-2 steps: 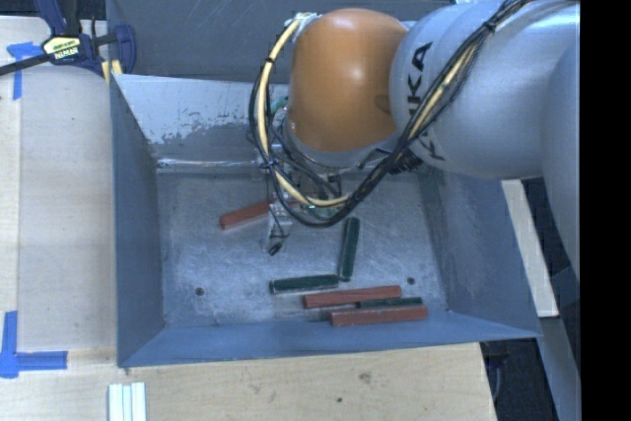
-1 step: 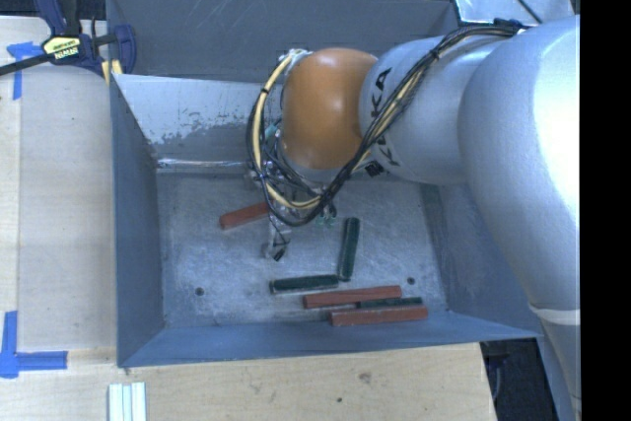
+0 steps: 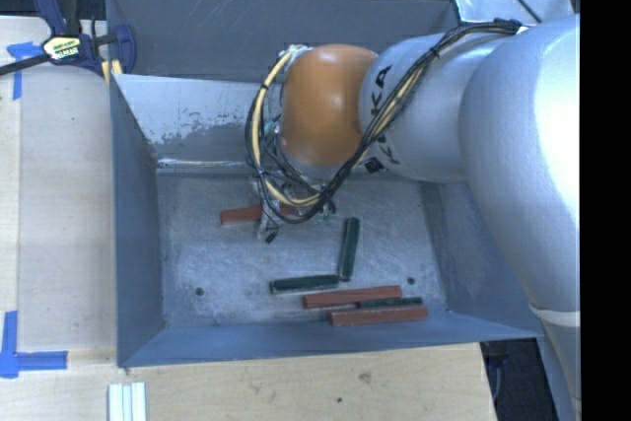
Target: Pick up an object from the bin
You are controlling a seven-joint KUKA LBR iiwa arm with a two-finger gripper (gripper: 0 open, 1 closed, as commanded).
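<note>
My gripper [image 3: 268, 228] is low over the middle of the bin floor, mostly hidden under the arm's orange cover and cables. A short reddish-brown bar [image 3: 238, 216] lies flat just to its left, with its right end running under the gripper. Whether the gripper touches the bar cannot be told. A dark green bar [image 3: 348, 247] lies to the right of the gripper, pointing towards the bin's front.
Near the front wall lie another dark green bar [image 3: 304, 284], two reddish-brown bars [image 3: 352, 296] [image 3: 380, 315] and a short dark green piece [image 3: 397, 304] between them. The arm covers the bin's right and back parts.
</note>
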